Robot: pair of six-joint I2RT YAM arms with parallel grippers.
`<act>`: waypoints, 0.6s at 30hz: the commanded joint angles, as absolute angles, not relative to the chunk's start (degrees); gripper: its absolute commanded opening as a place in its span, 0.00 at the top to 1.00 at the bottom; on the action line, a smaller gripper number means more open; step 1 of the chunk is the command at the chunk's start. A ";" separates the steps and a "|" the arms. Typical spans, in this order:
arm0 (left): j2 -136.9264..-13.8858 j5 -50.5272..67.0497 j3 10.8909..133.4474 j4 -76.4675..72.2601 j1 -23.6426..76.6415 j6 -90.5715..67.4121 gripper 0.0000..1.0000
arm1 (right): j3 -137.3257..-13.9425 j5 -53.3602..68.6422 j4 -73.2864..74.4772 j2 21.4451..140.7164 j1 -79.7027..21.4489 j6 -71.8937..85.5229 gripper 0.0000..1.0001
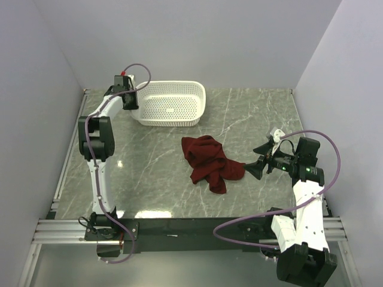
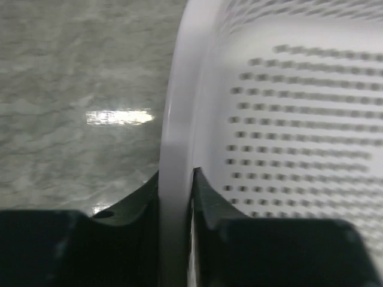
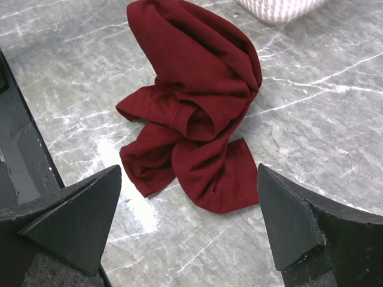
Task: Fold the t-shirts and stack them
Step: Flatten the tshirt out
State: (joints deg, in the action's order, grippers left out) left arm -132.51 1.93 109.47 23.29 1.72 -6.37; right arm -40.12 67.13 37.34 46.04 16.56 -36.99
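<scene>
Clamping basket (image 2: 173,107) rim, left pincer (image 2: 176,173); right pincer (image 3: 188,170) spread wide beside crumpled t-shirt (image 3: 197,78).

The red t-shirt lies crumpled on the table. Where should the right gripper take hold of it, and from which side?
Probably the raised fold at the middle of the t-shirt, coming down from the side of the right gripper. The cloth stands up there, so the open jaws can close around it; the near flap lies flat on the table.

White basket (image 2: 179,107) blurred, cropped; lower wall behind left end effector (image 2: 176,185).
</scene>
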 commanded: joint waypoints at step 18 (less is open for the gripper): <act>-86.24 -16.16 55.03 16.52 -13.09 -69.40 1.00 | -42.36 70.13 38.58 45.18 17.14 -38.50 0.00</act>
